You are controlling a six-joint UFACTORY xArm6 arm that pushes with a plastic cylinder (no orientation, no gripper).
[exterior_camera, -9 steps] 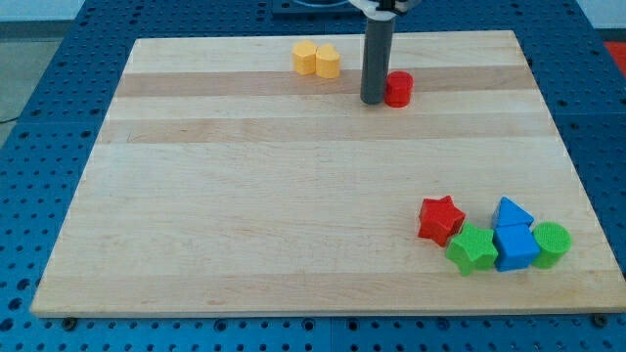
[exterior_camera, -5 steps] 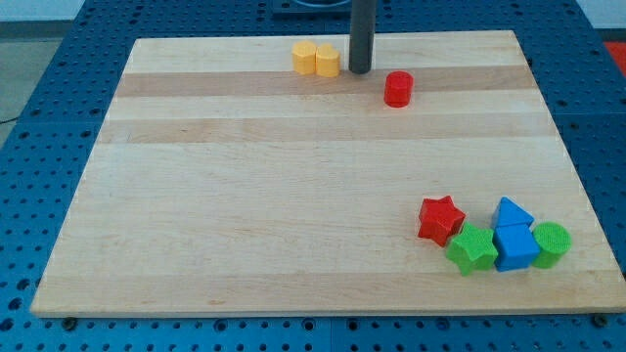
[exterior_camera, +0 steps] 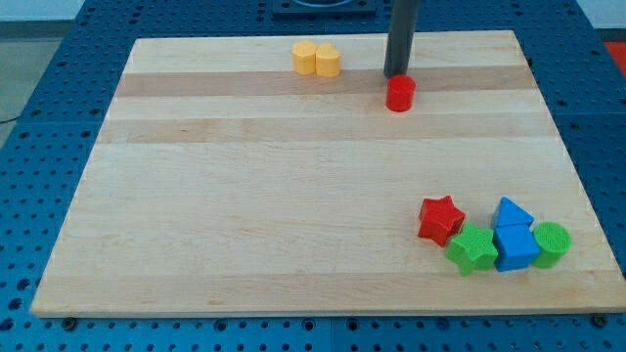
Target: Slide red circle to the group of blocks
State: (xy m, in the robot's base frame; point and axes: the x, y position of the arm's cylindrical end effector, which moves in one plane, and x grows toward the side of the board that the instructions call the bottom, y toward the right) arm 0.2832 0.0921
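The red circle (exterior_camera: 399,94) sits near the view's top, right of centre, on the wooden board (exterior_camera: 293,196). My tip (exterior_camera: 396,74) stands just above it toward the view's top, touching or nearly touching its far edge. The group of blocks lies at the view's bottom right: a red star (exterior_camera: 440,219), a green star (exterior_camera: 472,248), a blue triangle (exterior_camera: 512,211), a blue square (exterior_camera: 515,246) and a green circle (exterior_camera: 551,243), packed close together.
Two yellow blocks (exterior_camera: 316,59) sit side by side at the view's top, left of my tip. The board rests on a blue perforated table (exterior_camera: 39,147).
My tip moved from the red circle's left side up beside the yellow blocks, then right to just above the red circle. The red circle has shifted slightly down.
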